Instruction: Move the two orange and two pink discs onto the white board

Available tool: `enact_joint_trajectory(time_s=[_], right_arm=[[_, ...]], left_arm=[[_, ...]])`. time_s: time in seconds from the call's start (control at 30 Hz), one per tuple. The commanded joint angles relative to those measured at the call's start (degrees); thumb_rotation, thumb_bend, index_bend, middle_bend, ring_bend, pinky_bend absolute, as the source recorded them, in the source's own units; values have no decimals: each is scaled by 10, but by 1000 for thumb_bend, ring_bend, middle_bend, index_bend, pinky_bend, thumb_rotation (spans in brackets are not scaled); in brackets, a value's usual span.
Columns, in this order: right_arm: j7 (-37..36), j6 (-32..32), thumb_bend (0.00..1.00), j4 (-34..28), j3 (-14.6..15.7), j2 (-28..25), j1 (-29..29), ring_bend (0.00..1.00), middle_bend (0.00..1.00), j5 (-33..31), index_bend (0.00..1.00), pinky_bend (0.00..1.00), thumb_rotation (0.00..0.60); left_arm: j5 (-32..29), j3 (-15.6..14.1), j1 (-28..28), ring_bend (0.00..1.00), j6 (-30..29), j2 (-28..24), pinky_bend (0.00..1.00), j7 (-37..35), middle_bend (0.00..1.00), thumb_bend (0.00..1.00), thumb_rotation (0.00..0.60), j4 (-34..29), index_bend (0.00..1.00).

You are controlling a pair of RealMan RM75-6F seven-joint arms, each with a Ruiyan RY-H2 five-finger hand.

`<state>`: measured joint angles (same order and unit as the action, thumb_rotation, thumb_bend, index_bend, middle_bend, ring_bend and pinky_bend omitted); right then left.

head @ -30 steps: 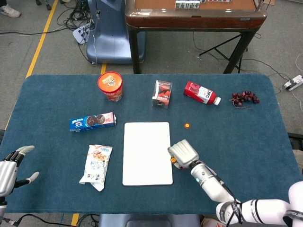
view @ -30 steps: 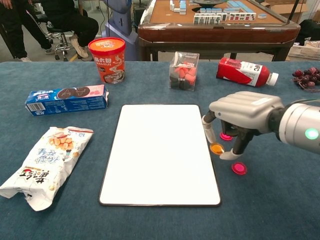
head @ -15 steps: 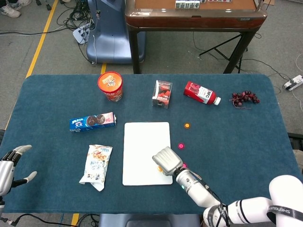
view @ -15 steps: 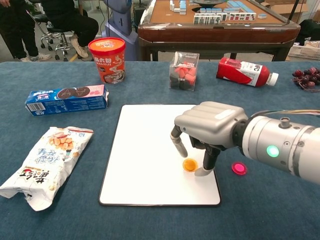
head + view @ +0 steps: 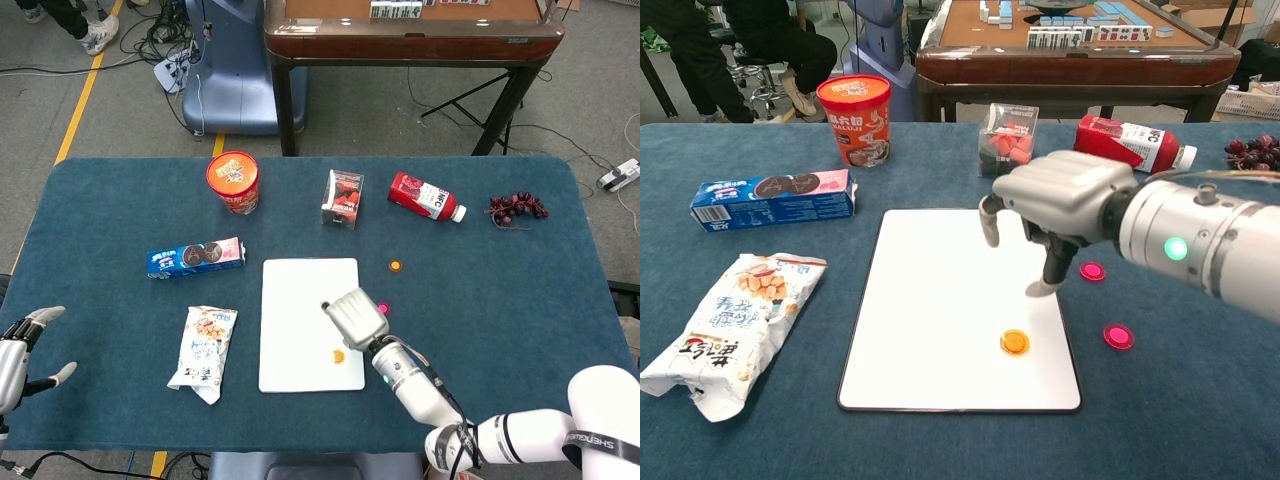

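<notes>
The white board [image 5: 300,300] [image 5: 930,300] lies mid-table. One orange disc [image 5: 338,355] [image 5: 1015,342] rests on its near right part. My right hand [image 5: 352,318] [image 5: 1055,205] hovers above the board's right edge, fingers apart and hanging down, holding nothing. Two pink discs [image 5: 1093,271] [image 5: 1118,336] lie on the cloth right of the board; the head view shows one pink disc [image 5: 382,308] beside the hand. The second orange disc [image 5: 395,265] sits further back on the cloth, hidden in the chest view. My left hand [image 5: 25,345] is spread at the table's near left edge.
Left of the board lie a snack bag [image 5: 205,350] and a blue biscuit box [image 5: 195,257]. Along the back stand an orange tub [image 5: 233,182], a clear box [image 5: 342,198], a red bottle [image 5: 425,197] and grapes [image 5: 517,208]. A wooden table stands behind.
My right hand carried the orange disc from the cloth over the board, let it go there, and has lifted up and back with spread fingers. The left hand stayed still.
</notes>
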<state>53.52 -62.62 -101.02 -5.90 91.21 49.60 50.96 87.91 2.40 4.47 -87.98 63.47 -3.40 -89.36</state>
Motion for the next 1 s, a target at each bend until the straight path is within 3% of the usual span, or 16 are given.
enact_joint_trajectory(time_s=[0.03,0.47,1.0], right_arm=[[22,-16,185,11,-17,-14,10,1000,1000,-20,368,1000,600],[49,-25,187,78,-61,-41,35,1000,1000,-119,368,1000,600],[-40,65,188,245,-74,5,48,1000,1000,-186,368,1000,600]], left_arm=[[0,0,0,308,1,0,534,2,258,67,600,0,272],[1,-1,1,309,2,2,534,6,258,67,600,-1,272],[1,0,-1,309,-2,0,534,-2,258,67,600,0,276]])
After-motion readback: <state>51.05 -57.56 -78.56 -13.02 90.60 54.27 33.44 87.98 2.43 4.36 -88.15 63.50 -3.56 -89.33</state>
